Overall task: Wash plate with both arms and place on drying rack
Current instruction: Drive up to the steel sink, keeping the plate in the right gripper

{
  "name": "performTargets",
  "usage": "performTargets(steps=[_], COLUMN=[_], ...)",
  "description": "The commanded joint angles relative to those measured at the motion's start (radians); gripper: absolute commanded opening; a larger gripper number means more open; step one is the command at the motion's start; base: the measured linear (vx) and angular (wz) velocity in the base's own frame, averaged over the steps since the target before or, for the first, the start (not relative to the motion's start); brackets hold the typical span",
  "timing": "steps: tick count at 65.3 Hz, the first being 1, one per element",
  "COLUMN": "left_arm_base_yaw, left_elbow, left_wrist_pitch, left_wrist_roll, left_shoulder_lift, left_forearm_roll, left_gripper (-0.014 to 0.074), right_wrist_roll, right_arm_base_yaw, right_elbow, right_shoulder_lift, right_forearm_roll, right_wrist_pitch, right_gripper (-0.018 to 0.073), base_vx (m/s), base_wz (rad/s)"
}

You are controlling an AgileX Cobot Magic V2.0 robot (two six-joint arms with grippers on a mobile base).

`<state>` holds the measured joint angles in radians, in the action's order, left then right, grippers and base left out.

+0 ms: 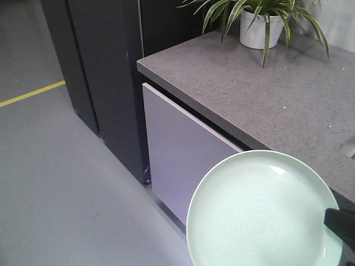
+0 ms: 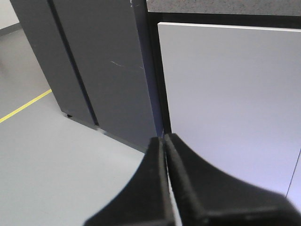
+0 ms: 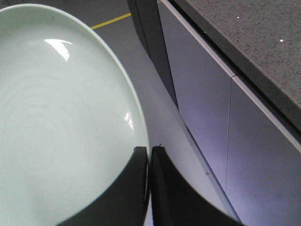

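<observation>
The pale mint-green plate (image 1: 260, 213) hangs in the air in front of the counter, low right in the front view. My right gripper (image 1: 339, 221) is shut on its right rim. In the right wrist view the plate (image 3: 61, 127) fills the left, and the black right gripper (image 3: 149, 153) pinches its edge between the two fingers. My left gripper (image 2: 165, 141) is shut and empty, low in front of the white cabinet door (image 2: 230, 99). It does not show in the front view. The drying rack is out of view.
A grey speckled counter (image 1: 266, 88) runs along the right, with a potted plant in a white pot (image 1: 260, 25) at the back. White cabinet fronts (image 1: 183, 160) sit under it. Dark tall cabinets (image 1: 105, 72) stand behind. The grey floor has a yellow line (image 1: 30, 93).
</observation>
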<state>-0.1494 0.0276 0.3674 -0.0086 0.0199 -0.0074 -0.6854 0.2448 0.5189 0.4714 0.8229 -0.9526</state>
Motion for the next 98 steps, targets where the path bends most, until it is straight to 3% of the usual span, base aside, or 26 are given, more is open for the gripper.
performTargets(steps=[1,98], left_arm_base_yaw=[-0.008,-0.008], left_elbow=[-0.033,-0.033], left_wrist_pitch=[-0.070,-0.070], left_wrist_roll=[-0.004,-0.004], left_shoulder_lift=[0.006,0.006], left_forearm_roll=[-0.009,-0.009], left_gripper=[-0.0006,-0.0006], right_wrist_roll=[0.001,0.001], right_arm_base_yaw=[0.007,0.007], right_elbow=[0.026,0.026], right_shoulder_lift=[0.004,0.004], right_forearm_roll=[0.049,0.049], right_wrist_pitch=[0.039,0.039], right_gripper=[-0.0001,-0.0001], base_vx=[0.03,0.04], base_wz=[-0.10,-0.17])
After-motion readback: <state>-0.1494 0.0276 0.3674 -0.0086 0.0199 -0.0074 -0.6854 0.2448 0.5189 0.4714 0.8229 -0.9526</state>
